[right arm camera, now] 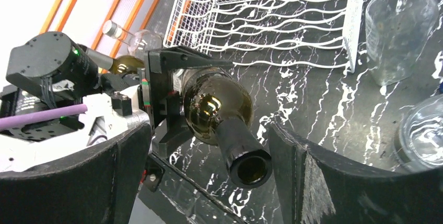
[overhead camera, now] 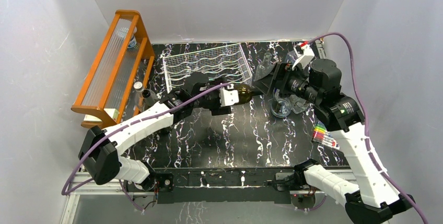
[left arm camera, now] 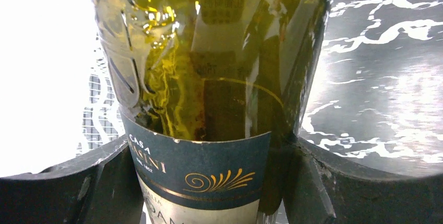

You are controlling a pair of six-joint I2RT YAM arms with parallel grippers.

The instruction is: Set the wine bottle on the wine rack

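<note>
- Left wrist view: left gripper point(left arm camera: 209, 192) is clamped on the dark green glass wine bottle point(left arm camera: 209, 67). Fingers press both sides at the label. Bottle's lying horizontal, up off the black marbled table point(overhead camera: 224, 140).
- Right wrist view: right gripper point(right arm camera: 209, 166) gapes wide, one jaw each side of the neck, no contact. Left arm alone seems to carry the load.
- Step in hand, I'd say: hand-over still under way, right gripper to close on the neck next. Right arm should move straight in along the neck axis so no pad clips the mouth.
- Top view: flat silver-white wire wine rack point(overhead camera: 206, 65) sits just beyond the bottle.
- To do it well: lift over the front wire, line the bottle up w/ a groove, and lower slowly till the body beds in. Open only then, since glass rolls on wire.
- Watch the sides: clear glass bottles point(overhead camera: 282, 106) stand right of the rack, tall orange wooden shelf point(overhead camera: 112, 67) left. Keep the elbow off both.
</note>
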